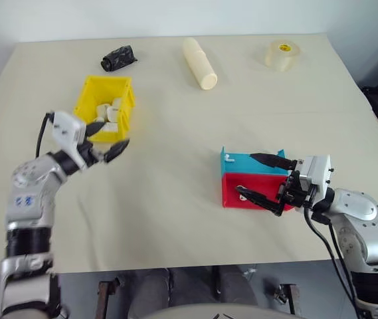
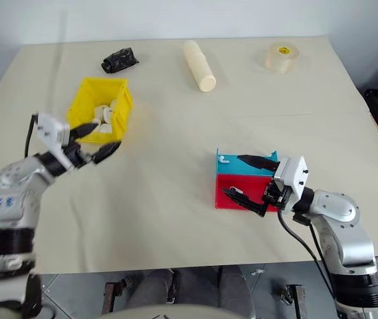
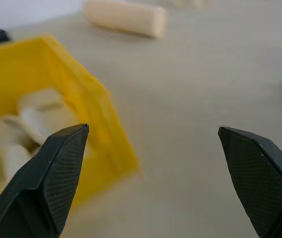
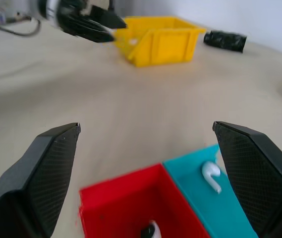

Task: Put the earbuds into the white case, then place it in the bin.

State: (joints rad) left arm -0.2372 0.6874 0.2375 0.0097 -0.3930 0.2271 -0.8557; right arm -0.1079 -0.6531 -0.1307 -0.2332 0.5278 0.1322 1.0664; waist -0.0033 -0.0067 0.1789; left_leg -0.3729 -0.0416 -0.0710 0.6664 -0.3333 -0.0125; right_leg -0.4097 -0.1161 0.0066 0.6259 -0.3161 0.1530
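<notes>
1. The earbuds are tiny, glossy and light, so they will slip and skitter if pinched off-centre. One earbud [image 4: 211, 174] lies in the blue tray [image 1: 236, 161]; a second small white-tipped piece in the red tray [image 1: 231, 188] may be the other, though it is too cut off to be sure. I judge the safest hold to be across the rounded head, not on the thin stem.
2. The bin [image 1: 88, 100] stands on the worktop [image 1: 175, 219] well to the left of the trays and holds several whitish rounded pieces. The white case is probably among them, but I cannot pick it out. (A smooth rounded shell like that should be taken across its flat faces, lid held shut.)
3. The left gripper [image 1: 106, 141] hangs just beside the bin's near corner, fingers spread wide and empty.
4. The right gripper [image 1: 263, 179] reaches over the two trays, fingers [image 4: 41, 168] fully apart, holding nothing.
5. No brand, label or writing can be read anywhere; the tape roll [image 1: 282, 54] has a mark on its core, illegible.
</notes>
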